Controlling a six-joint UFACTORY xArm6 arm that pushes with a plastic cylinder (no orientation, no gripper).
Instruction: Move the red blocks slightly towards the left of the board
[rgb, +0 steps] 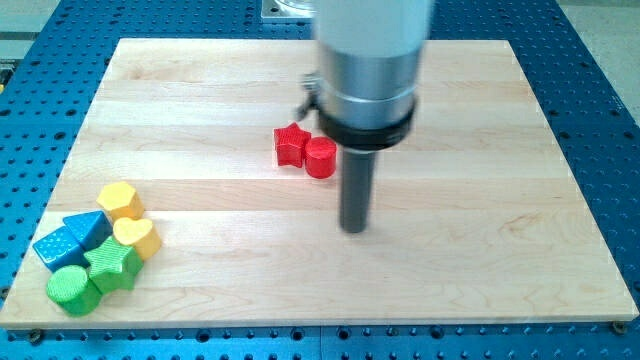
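A red star block (290, 145) and a red cylinder block (320, 157) sit touching side by side near the middle of the wooden board (200, 100). My tip (354, 227) rests on the board below and to the right of the red cylinder, a short gap away from it. The rod rises from the tip into the large grey arm body, which hides the board just right of and above the red blocks.
A cluster sits at the board's bottom left: a yellow block (119, 199), a yellow heart (137, 237), a blue triangle (88, 229), a blue block (55, 249), a green star (113, 266) and a green cylinder (72, 289). Blue perforated table surrounds the board.
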